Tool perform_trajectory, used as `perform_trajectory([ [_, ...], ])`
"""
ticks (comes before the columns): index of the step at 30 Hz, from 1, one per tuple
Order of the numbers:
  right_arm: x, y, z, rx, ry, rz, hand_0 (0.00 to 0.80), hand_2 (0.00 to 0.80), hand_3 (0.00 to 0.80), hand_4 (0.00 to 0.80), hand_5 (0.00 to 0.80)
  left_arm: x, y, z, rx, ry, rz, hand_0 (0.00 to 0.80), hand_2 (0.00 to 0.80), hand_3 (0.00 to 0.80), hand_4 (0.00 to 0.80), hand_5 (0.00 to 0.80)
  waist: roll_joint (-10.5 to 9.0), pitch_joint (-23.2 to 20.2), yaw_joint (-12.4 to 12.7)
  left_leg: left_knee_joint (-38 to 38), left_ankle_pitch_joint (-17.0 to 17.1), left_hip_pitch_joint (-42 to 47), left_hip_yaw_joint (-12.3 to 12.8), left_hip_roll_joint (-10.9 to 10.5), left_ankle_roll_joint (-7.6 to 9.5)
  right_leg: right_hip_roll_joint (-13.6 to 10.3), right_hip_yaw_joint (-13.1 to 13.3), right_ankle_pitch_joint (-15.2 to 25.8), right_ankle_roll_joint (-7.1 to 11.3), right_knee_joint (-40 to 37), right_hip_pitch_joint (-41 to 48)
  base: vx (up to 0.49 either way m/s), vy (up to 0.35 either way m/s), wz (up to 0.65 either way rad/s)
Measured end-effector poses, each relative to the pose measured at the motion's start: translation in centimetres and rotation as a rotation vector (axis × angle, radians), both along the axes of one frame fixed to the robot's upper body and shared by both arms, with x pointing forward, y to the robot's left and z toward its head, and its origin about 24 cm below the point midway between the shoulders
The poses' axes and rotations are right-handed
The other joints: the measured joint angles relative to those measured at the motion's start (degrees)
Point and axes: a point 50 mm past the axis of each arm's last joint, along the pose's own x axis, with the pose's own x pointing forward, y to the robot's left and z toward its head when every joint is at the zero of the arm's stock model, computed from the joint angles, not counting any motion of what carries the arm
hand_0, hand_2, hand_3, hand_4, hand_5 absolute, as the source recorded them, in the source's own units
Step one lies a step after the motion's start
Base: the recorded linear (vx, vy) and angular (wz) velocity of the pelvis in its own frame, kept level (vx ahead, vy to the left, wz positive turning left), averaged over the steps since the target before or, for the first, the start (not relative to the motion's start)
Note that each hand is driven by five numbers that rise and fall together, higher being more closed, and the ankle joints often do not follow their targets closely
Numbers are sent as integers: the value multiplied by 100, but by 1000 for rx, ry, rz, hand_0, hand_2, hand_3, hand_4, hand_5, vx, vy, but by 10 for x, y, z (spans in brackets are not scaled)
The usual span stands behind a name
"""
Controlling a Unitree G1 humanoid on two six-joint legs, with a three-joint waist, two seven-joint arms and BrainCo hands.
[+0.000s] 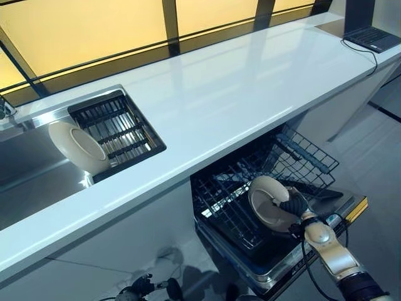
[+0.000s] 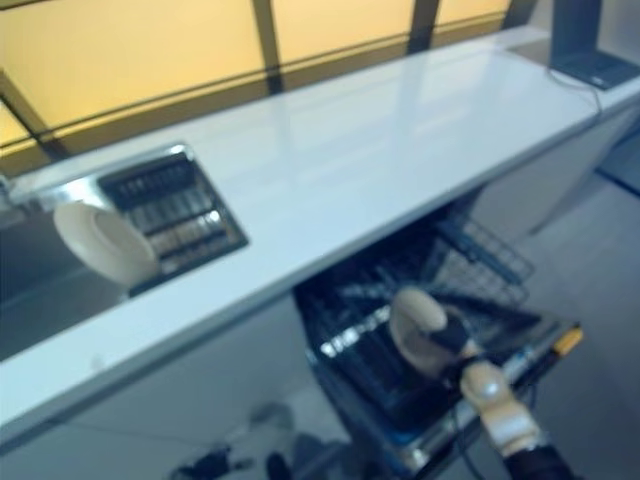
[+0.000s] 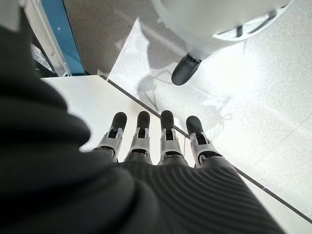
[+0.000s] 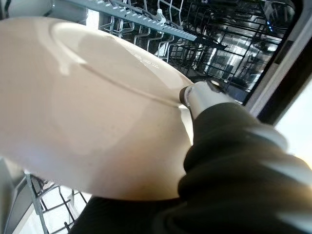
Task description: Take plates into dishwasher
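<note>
Two plates show, and we can read no writing on anything. Largest is the white counter [image 1: 238, 94], running under the amber windows [image 1: 94, 25]. Set into it at the robot's left is a steel sink [image 1: 25, 169] with a dark slatted drainer [image 1: 119, 128]; one cream plate [image 1: 76, 147] leans on its edge against that drainer. Below the counter stands the open dishwasher, its dark wire rack [image 1: 250, 188] pulled out. Our right hand [image 1: 294, 205] has thumb and fingers curled over the rim of the second plate [image 1: 266, 204], holding it upright just over the rack's tines. One dark laptop [image 1: 374, 37] sits at the counter's far right end. Our left hand [image 3: 156, 141] hangs over the pale floor [image 3: 263, 122], fingers straight and holding nothing.
</note>
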Motion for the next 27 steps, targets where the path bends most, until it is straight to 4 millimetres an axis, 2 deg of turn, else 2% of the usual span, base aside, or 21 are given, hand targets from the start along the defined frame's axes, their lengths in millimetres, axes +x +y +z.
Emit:
perform_trajectory([
  [4,5,5,-8,-11,-2,-70,800,800,800,800,800,2,-3,0,-5,-4,-25,0,0,0,0,0,71,45,98,12,3,-4,-15,-24,3,-8,-12,-6,6,12,4,51,2,2],
  [10,15,9,-7,-39,-27,-134,800,800,800,800,800,5,-6,1,1,-5,-67,0,0,0,0,0,166,104,115,12,13,-13,-172,-68,21,-48,-158,-39,32,13,70,28,13,12],
  [15,24,10,-3,-77,-47,-170,800,800,800,800,800,10,-9,2,-7,-8,-90,0,0,0,0,0,211,129,250,13,13,-34,-208,-81,22,-55,-171,-50,36,15,63,8,7,3],
  [23,40,17,5,-190,-67,-135,800,800,800,800,800,13,-11,2,-2,1,-117,0,0,0,0,0,240,145,345,15,35,-98,-334,-120,48,-70,-180,-66,31,17,63,7,11,8],
  [27,45,19,2,-244,-48,-117,800,800,800,800,800,17,-13,4,-1,-5,-139,0,0,0,0,0,262,158,408,15,40,-117,-417,-143,54,-74,-181,-85,41,18,78,-9,15,9],
])
